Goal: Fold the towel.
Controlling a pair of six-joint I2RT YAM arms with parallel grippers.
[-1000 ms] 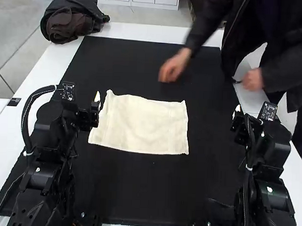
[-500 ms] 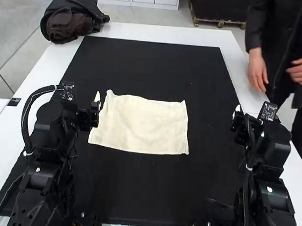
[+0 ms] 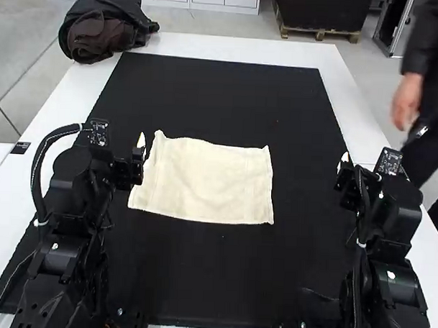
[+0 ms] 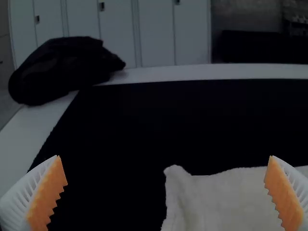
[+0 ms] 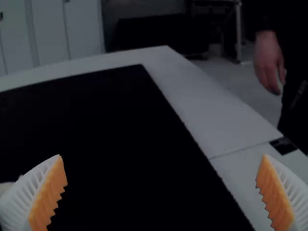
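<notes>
The largest thing is the white surface [image 3: 198, 44], which reaches out around the towel [image 3: 204, 181] on all sides. On it is a black mat [image 3: 200, 278], directly under the towel. A dark bundle [image 3: 101, 27] sits well beyond the towel, to its left, at the far corner. The towel itself is cream, lying spread, with edges a little wavy and its far left corner rising in a small peak. The left gripper [image 3: 138, 161] is near the towel's left edge, the right gripper [image 3: 341, 174] well apart to its right; both have their fingers spread wide, with nothing between the pads.
</notes>
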